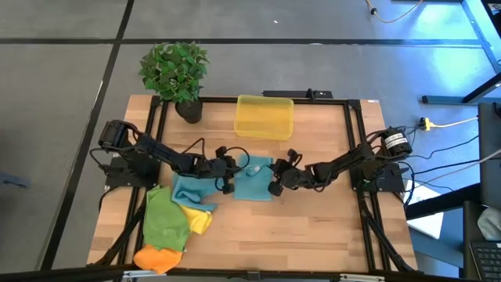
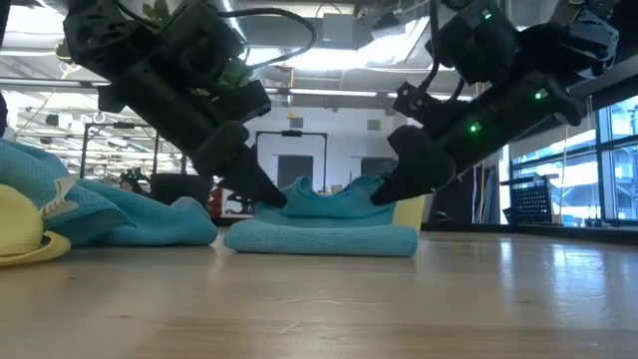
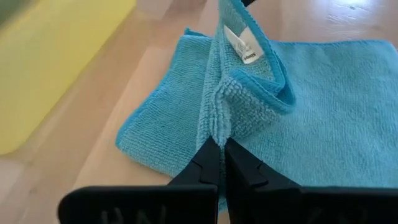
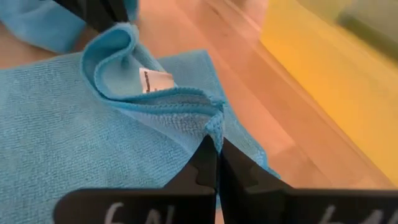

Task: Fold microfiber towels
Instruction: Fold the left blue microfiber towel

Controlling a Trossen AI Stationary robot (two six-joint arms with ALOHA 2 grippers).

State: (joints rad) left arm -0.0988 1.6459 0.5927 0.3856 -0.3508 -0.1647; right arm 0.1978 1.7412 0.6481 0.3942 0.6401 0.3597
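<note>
Bare wooden table (image 2: 329, 309) fills the foreground of my low view, open toward the camera. From above, I see free board along the near edge right of centre; the left near corner is taken by a pile of spare towels: green (image 1: 164, 215), yellow (image 1: 200, 222), orange (image 1: 156, 257) and a second teal one (image 1: 192, 193). This pile sits just beside my left arm's working path.

At the far edge stands the yellow bin (image 1: 264, 117), apart from the work, with a potted plant (image 1: 175, 74) at the far left corner.

The teal-blue towel (image 1: 254, 180) being folded lies at table centre, flat with a raised fold along its middle. Its white label (image 3: 242, 45) shows on the lifted edge.

My left gripper (image 1: 227, 174) is closed, pinching the raised fold at the towel's left side. My right gripper (image 1: 276, 177) is likewise closed on the same fold at the opposite side. In both wrist views I see the fingers (image 3: 214, 165) pressed together with cloth between them.
</note>
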